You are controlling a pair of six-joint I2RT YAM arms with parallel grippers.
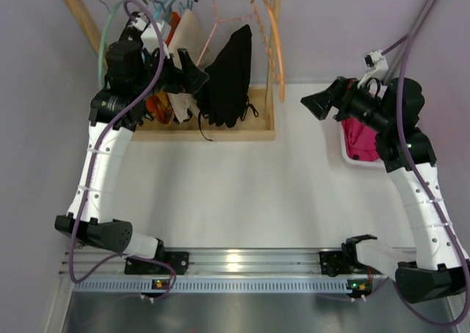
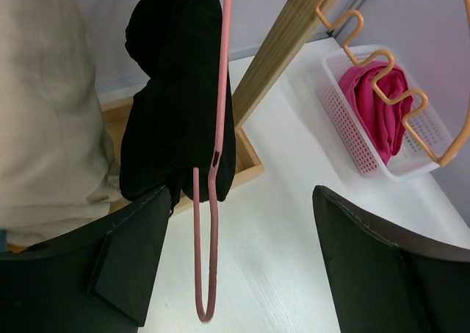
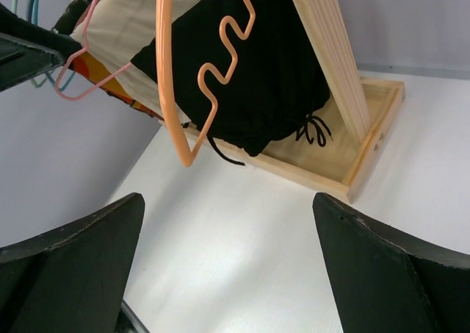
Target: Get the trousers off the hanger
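The black trousers hang folded on a pink hanger on the wooden rack, with their drawstrings dangling. They also show in the left wrist view and the right wrist view. The magenta-pink trousers lie in a white basket and show in the left wrist view. My left gripper is open and empty, just left of the black trousers. The pink hanger's lower loop hangs between its fingers. My right gripper is open and empty, to the right of the rack, by the basket.
The wooden rack has a tray base and a slanted post. An empty orange wavy hanger hangs at its right. A beige garment, an orange patterned one and teal hangers hang at its left.
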